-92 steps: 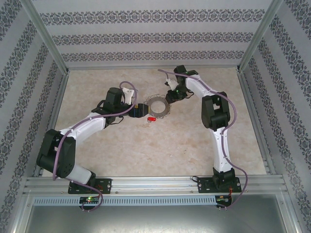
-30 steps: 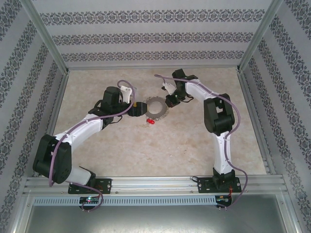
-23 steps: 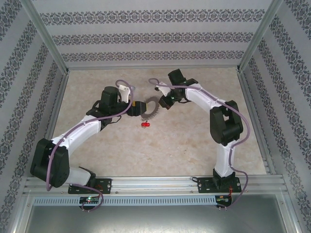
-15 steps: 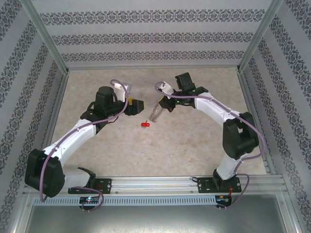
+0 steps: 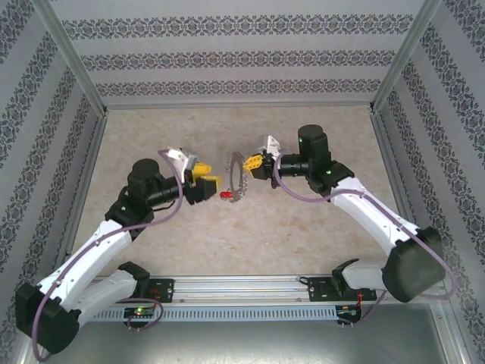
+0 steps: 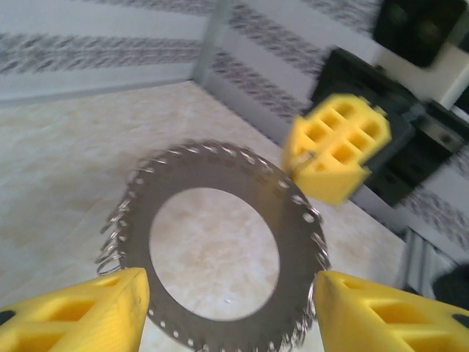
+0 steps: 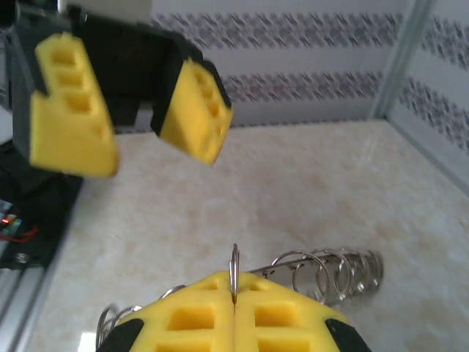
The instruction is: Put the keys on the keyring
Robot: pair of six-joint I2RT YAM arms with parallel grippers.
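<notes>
Above table, right hand pinching keyring (upright), left hand open

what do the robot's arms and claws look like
The left arm and right arm have white links and black joints, each trailed by a thin purple cable. The left claw and right claw carry blocky yellow fingers with square hollows, on black mounts.

A beige marbled bench is lying between patterned walls that are enclosing it on three sides. Metal posts are rising at the far corners, and a slotted rail is running along the near edge.
</notes>
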